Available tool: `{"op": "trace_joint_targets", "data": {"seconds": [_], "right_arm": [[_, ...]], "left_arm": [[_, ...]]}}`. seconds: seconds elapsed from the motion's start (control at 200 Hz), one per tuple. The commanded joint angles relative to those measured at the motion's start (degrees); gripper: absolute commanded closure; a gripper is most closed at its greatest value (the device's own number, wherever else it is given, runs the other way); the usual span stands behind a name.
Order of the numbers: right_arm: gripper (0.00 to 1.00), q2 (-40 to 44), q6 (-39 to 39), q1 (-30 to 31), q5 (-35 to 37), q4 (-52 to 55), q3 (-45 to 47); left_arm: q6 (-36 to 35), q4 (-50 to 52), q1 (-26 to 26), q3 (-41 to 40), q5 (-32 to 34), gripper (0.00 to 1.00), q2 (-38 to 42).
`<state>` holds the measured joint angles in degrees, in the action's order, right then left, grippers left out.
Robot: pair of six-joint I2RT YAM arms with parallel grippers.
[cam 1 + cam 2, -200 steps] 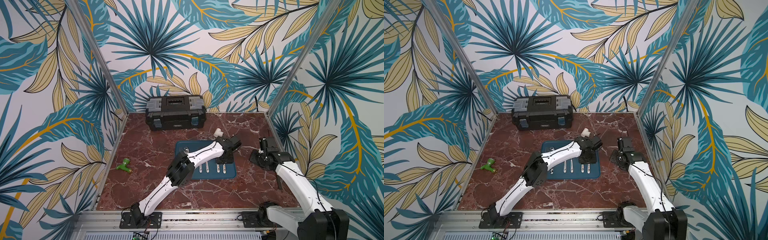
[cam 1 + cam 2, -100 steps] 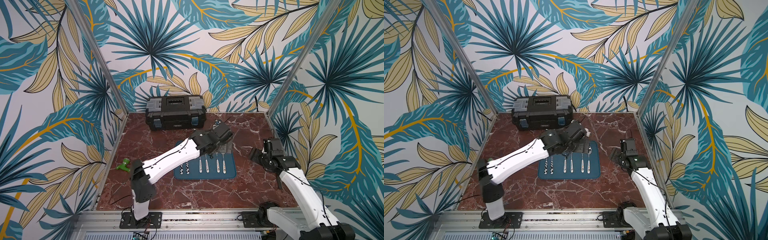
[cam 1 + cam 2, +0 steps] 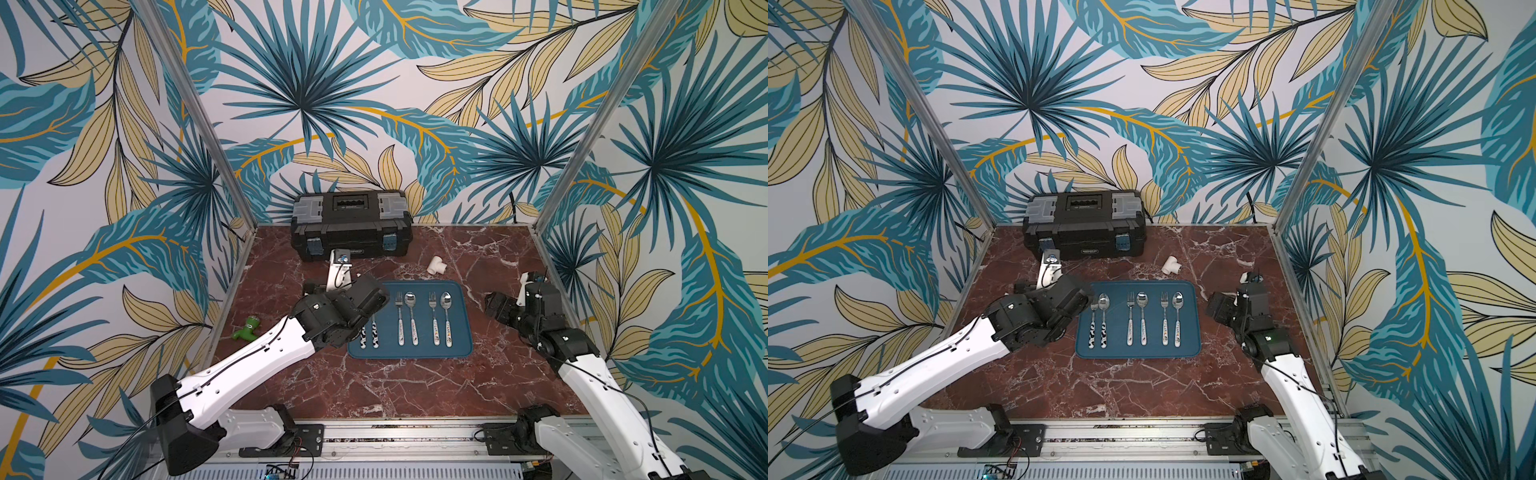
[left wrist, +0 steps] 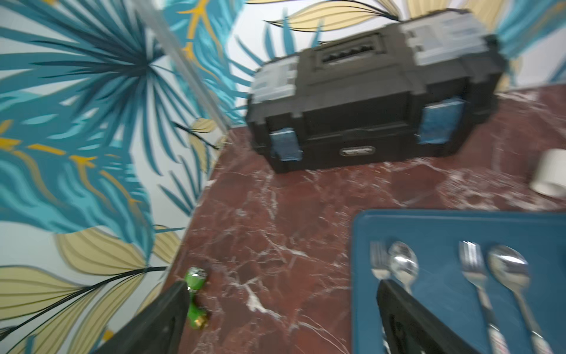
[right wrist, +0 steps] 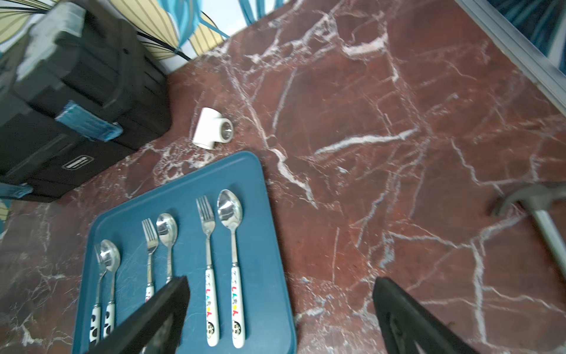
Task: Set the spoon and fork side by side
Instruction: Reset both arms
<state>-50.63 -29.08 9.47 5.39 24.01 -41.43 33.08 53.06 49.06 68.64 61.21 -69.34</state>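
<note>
A blue tray holds three fork-and-spoon pairs, all lying parallel with heads toward the back. The right pair is a fork and a spoon. The middle pair is a fork and a spoon. The left pair, with black-and-white handles, is a fork and a spoon. My left gripper hangs open and empty at the tray's left edge. My right gripper is open and empty just to the right of the tray.
A black toolbox stands at the back. A white pipe tee lies behind the tray. A green toy lies by the left wall. A hammer lies near the right wall in the right wrist view.
My left arm has drawn back from across the tray to its left side, uncovering the cutlery. Both grippers have opened. The right gripper has shifted slightly.
</note>
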Motion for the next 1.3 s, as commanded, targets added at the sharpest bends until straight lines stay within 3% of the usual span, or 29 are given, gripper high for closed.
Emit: {"op": "trace_joint_targets", "data": {"seconds": [0.0,0.055,0.16,0.2,0.275,0.33,0.421,0.531,0.661,0.766,0.861,0.936,1.016,1.041,1.086,1.222,1.297], "right_arm": [[0.00,-2.7,4.0,4.9,6.7,-12.5,-0.3],[0.01,-8.5,6.6,6.2,6.9,-12.2,-3.9],[0.01,-22.0,9.3,6.6,6.5,-5.1,-13.1],[0.00,-26.1,10.5,6.6,6.5,-3.6,-15.8],[0.00,-30.1,13.8,6.6,5.6,-6.1,-17.9],[0.00,-30.8,18.3,6.8,4.7,-13.9,-16.0],[0.00,-30.3,22.0,6.6,7.7,-27.6,-10.3],[0.00,-28.9,26.2,6.6,8.4,-38.8,-4.4],[0.01,-26.8,27.8,6.1,12.0,-37.2,-2.0],[0.01,-24.2,31.0,3.7,11.0,-35.0,0.2],[0.01,-21.2,33.4,-1.2,6.5,-39.7,5.8],[0.01,-20.5,31.8,-4.9,5.1,-46.2,10.9],[0.00,-22.6,29.2,-5.6,3.6,-52.8,14.1],[0.00,-23.9,30.5,-5.6,1.3,-55.3,14.9],[0.01,-26.9,32.4,-5.8,-2.1,-62.4,16.9],[0.00,-37.3,31.7,-6.8,-3.3,-83.2,21.8],[0.01,-34.8,30.1,-6.8,-1.1,-75.7,20.5]], "left_arm": [[-22.7,-24.2,-1.6,-10.0,8.8,0.00,7.0],[-35.7,-38.9,-3.3,-16.9,3.8,0.00,10.2],[-36.2,-45.8,-12.3,-23.1,-5.5,0.00,14.6],[-34.6,-44.6,-18.5,-24.2,-15.6,0.00,16.7],[-33.1,-48.3,-32.4,-28.8,-41.3,0.00,19.9],[-33.3,-56.8,-39.5,-34.2,-51.4,0.00,20.3],[-34.0,-74.2,-45.0,-43.3,-49.9,0.00,15.3],[-32.8,-80.6,-47.1,-43.8,-50.7,0.00,3.1],[-32.8,-96.9,-47.0,-46.7,-50.3,0.00,-11.2],[-33.7,-120.7,-46.9,-52.9,-50.1,0.00,-21.4],[-32.1,-106.2,-46.9,-50.4,-49.2,0.00,-15.8],[-33.3,-110.4,-46.8,-49.9,-50.6,0.00,-18.7],[-33.6,-103.8,-46.8,-47.3,-52.0,0.00,-17.5],[-33.6,-100.8,-46.8,-46.5,-52.3,0.00,-16.8],[-34.0,-104.2,-46.8,-47.2,-52.4,0.00,-18.0],[-34.2,-102.9,-46.7,-46.9,-53.1,0.00,-17.5],[-35.0,-101.1,-46.7,-46.0,-54.7,0.00,-17.5]]}}
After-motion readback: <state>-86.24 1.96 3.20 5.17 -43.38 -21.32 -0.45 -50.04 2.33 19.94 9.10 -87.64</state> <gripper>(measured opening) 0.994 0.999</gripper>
